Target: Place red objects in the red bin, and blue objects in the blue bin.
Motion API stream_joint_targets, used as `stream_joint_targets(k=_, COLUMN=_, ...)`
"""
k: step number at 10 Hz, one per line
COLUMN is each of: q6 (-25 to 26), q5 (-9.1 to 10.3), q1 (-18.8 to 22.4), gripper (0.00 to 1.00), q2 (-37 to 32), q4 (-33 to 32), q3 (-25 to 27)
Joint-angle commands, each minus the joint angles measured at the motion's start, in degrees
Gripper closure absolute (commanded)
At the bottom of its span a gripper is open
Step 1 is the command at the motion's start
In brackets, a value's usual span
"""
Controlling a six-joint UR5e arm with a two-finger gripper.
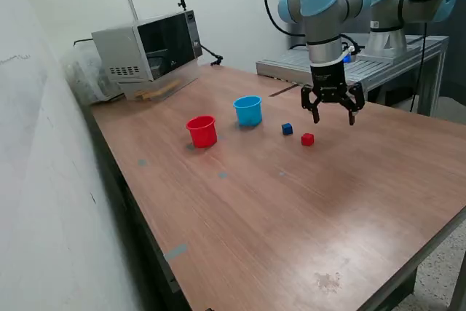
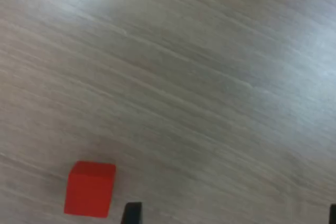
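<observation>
A small solid red cube (image 1: 307,139) sits on the brown wooden table (image 1: 291,209), just beside a small dark-blue cube (image 1: 287,129). The black two-finger gripper (image 1: 333,117) hangs above, jaws apart and empty. The red plastic cup (image 1: 202,131) and the light-blue plastic cup (image 1: 248,111) stand toward the exterior view's left, with bare tabletop all around.

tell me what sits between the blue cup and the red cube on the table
A small dark-blue cube sits between the blue cup and the red cube, seen in the exterior view.
</observation>
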Motion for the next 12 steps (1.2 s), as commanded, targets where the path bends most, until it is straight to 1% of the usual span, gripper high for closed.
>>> stream_joint_targets(k=1, q6=-0.6, q5=0.12, q1=-1.1, gripper=0.00, q2=1.6, q4=-0.2, q3=-1.2)
stream_joint_targets(k=7, q6=-1.7, q5=0.12, q1=-2.8, gripper=0.00, q2=2.9, q4=-0.1, q3=-1.8)
stream_joint_targets(k=10, q6=-3.4, q5=0.03, q1=-3.5, gripper=0.00, q2=3.1, q4=-0.1, q3=-1.8)
stream_joint_targets(k=12, q6=-3.5, q5=0.03, q1=-3.9, gripper=0.00, q2=3.2, q4=-0.1, q3=-1.9)
